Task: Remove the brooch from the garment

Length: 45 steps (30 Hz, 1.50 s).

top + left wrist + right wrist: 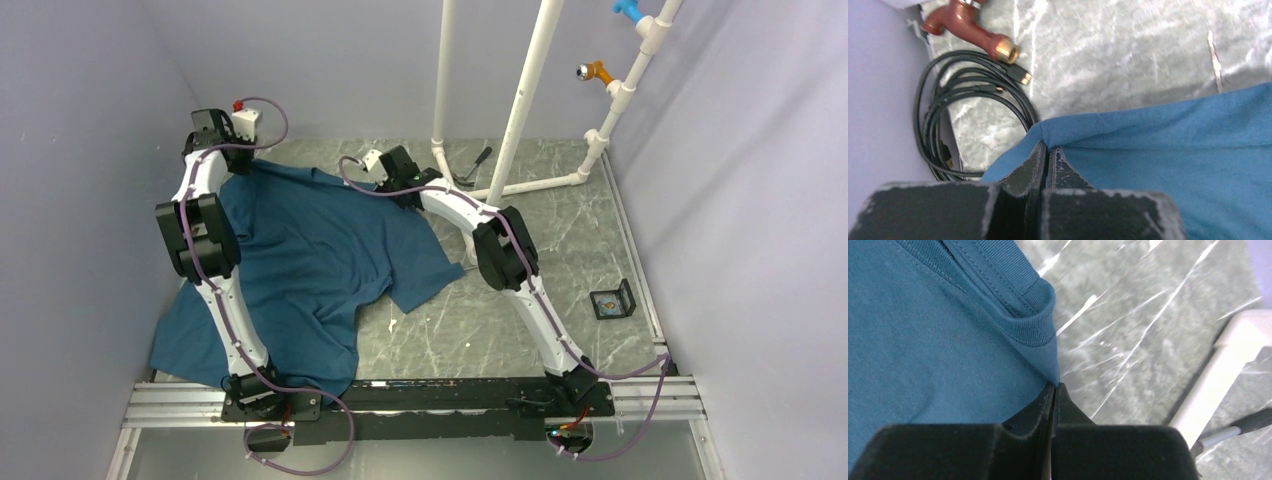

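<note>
The dark teal T-shirt (300, 260) lies spread over the left half of the table. My left gripper (222, 150) is shut on the shirt's far left edge; the left wrist view shows the cloth (1173, 150) pinched at the tips of the left gripper (1048, 148). My right gripper (385, 180) is shut on the shirt's far right shoulder next to the collar; the right wrist view shows the right gripper (1054, 385) pinching cloth just below the ribbed collar (1033, 315). The brooch is not in view in any frame.
A white pipe frame (520, 110) stands at the back right, with a dark tool (478, 165) at its foot. A small black box (612, 300) sits at the right. A coiled black cable (963, 105) and a brown tap (973, 30) lie by the left wall.
</note>
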Motion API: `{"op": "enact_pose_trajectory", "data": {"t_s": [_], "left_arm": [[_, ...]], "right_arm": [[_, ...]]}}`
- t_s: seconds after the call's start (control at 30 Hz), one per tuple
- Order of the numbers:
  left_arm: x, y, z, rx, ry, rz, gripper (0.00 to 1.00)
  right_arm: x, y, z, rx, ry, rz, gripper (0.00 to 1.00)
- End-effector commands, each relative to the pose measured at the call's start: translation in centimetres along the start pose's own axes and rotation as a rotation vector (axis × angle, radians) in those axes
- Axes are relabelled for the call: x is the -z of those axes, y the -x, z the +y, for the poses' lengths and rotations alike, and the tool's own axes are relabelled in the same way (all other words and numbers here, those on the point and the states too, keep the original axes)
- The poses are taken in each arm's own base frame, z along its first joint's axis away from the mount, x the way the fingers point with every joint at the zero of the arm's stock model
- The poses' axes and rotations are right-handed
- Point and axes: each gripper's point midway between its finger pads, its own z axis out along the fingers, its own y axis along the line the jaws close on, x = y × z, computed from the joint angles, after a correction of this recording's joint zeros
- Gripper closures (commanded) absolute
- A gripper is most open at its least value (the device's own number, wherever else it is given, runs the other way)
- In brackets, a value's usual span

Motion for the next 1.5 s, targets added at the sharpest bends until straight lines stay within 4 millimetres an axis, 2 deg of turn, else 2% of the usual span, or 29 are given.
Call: {"op": "enact_pose_trajectory", "data": {"t_s": [0.0,0.1,0.13,0.2,0.27,0.3,0.4,0.47,0.53,0.57,0.7,0.87,1.03,1.23,1.47], "left_arm": [[0.7,5.0,5.6,-0.020,0.199,-0.161,1.00],[0.1,5.2,6.4,-0.033,0.227,-0.161,1.00],[0.0,5.2,6.7,-0.037,0.239,-0.153,0.96],[-0.1,4.9,7.3,-0.042,0.262,-0.123,0.76],[0.2,4.2,7.6,-0.033,0.275,-0.092,0.51],[0.5,3.9,7.5,-0.027,0.268,-0.086,0.44],[2.5,4.0,5.6,-0.021,0.187,-0.123,0.35],[4.2,4.2,4.0,-0.027,0.138,-0.155,0.27],[5.7,4.2,2.1,-0.014,0.072,-0.165,0.16],[6.4,4.1,1.3,0.001,0.040,-0.161,0.14],[9.0,3.2,-2.0,0.078,-0.088,-0.109,0.10],[12.0,1.6,-5.7,0.134,-0.210,-0.057,0.08],[14.3,-0.6,-8.3,0.156,-0.262,-0.031,0.07],[15.7,-2.9,-10.1,0.158,-0.284,-0.002,0.09],[16.3,-5.8,-10.9,0.121,-0.288,0.069,0.09]], "right_arm": [[0.7,2.4,-6.0,-0.014,-0.190,-0.058,1.00],[1.0,3.6,-7.7,-0.018,-0.251,-0.096,1.00],[1.1,3.9,-8.0,-0.011,-0.260,-0.103,0.89],[1.8,4.6,-8.3,0.004,-0.258,-0.111,0.57],[2.8,4.5,-8.1,0.014,-0.228,-0.103,0.45],[3.4,4.1,-8.0,0.010,-0.201,-0.092,0.41],[5.9,2.5,-6.2,-0.017,-0.067,-0.058,0.31],[7.7,1.1,-4.3,-0.017,0.030,-0.023,0.27],[9.0,-0.6,-2.1,-0.029,0.135,0.022,0.26],[9.9,-1.4,-1.1,-0.037,0.178,0.049,0.26],[10.5,-4.6,1.4,-0.065,0.274,0.132,0.27],[10.7,-6.1,3.2,-0.092,0.342,0.174,0.27],[10.1,-6.8,4.4,-0.083,0.367,0.192,0.29],[8.8,-8.7,5.3,-0.049,0.365,0.239,0.35],[6.8,-11.1,3.7,-0.019,0.287,0.301,0.41]]}}
